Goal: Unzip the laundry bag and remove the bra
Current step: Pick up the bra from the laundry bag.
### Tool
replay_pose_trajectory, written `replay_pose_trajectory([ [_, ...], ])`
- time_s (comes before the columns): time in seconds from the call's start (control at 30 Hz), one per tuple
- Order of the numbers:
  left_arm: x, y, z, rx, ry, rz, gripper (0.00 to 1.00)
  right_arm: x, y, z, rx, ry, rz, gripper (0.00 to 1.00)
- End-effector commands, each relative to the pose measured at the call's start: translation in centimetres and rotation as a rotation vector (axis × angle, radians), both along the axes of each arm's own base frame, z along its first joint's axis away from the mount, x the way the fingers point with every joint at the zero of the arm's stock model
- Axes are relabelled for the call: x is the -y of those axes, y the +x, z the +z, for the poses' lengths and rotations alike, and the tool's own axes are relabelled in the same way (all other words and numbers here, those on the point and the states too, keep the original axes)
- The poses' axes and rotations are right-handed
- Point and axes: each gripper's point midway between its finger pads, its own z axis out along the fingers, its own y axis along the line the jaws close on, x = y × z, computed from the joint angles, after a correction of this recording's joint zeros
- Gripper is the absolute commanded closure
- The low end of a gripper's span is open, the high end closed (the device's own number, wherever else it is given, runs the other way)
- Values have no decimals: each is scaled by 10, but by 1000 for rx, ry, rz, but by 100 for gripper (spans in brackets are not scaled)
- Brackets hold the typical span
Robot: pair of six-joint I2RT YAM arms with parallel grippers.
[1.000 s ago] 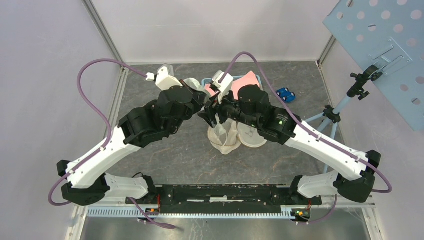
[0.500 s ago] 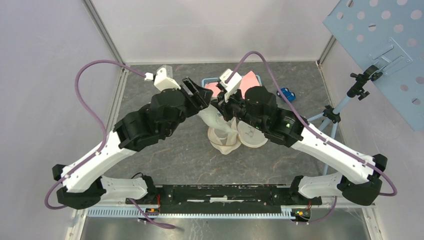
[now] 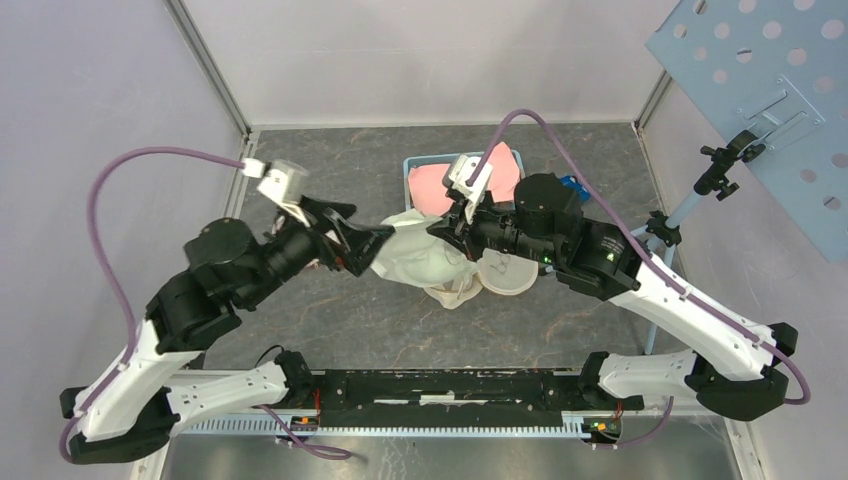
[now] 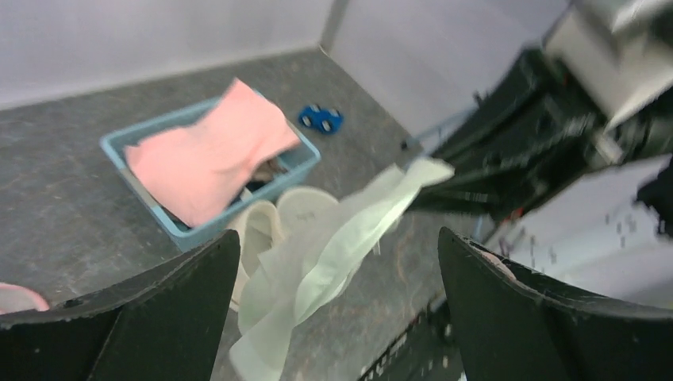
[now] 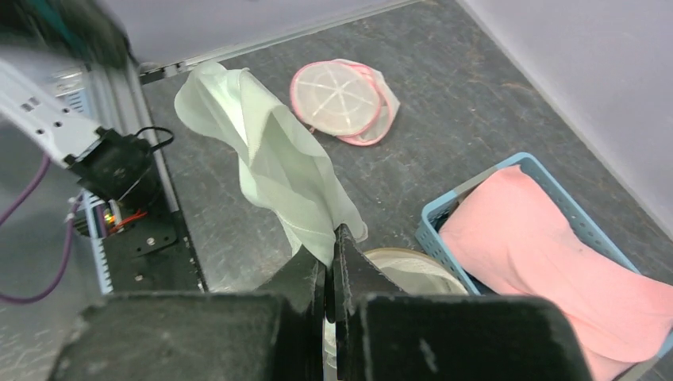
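Note:
A pale green soft garment (image 3: 415, 255), apparently the bra, hangs from my right gripper (image 3: 442, 230), which is shut on its top edge. In the right wrist view the garment (image 5: 270, 159) drapes down from the closed jaws of the right gripper (image 5: 332, 238). The cream round laundry bag (image 3: 475, 278) lies open in two halves on the table beneath; it shows as a cream disc (image 5: 413, 270) under the right gripper. My left gripper (image 3: 365, 230) is open just left of the garment. In its own view the garment (image 4: 333, 246) hangs beyond the wide left gripper (image 4: 340, 238), apart from both fingers.
A blue basket (image 3: 412, 165) holding a pink cloth (image 3: 440, 180) stands behind the bag. A blue toy car (image 4: 321, 119) lies to its right. A pink-rimmed round mesh bag (image 5: 341, 99) rests on the table under the left arm. A tripod (image 3: 690, 205) stands at the right.
The left gripper opened, let go of the garment and drew back to the left. The right gripper shut on the garment and now holds it alone, slightly farther right.

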Motion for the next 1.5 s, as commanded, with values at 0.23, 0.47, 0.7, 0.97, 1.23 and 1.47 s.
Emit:
replay_pose_trajectory([
  [0.23, 47, -33, -54, 34, 183, -350, 27, -1, -33, 34, -55, 90, 131, 100],
  [0.47, 34, -39, -61, 38, 193, -343, 67, 17, -35, 29, -73, 46, 89, 100],
  [0.7, 62, -62, -66, 49, 234, -565, 98, 1, -60, 19, -108, 37, 265, 56],
  [0.97, 72, -73, -81, 36, 303, -680, 98, -4, -67, 17, -104, -83, 361, 45],
  [1.23, 75, -76, -78, 55, 314, -719, 98, -10, -82, -14, -161, -151, 439, 63],
  [1.47, 77, -72, -73, 76, 323, -710, 97, -3, -78, -27, -171, -198, 399, 97],
])
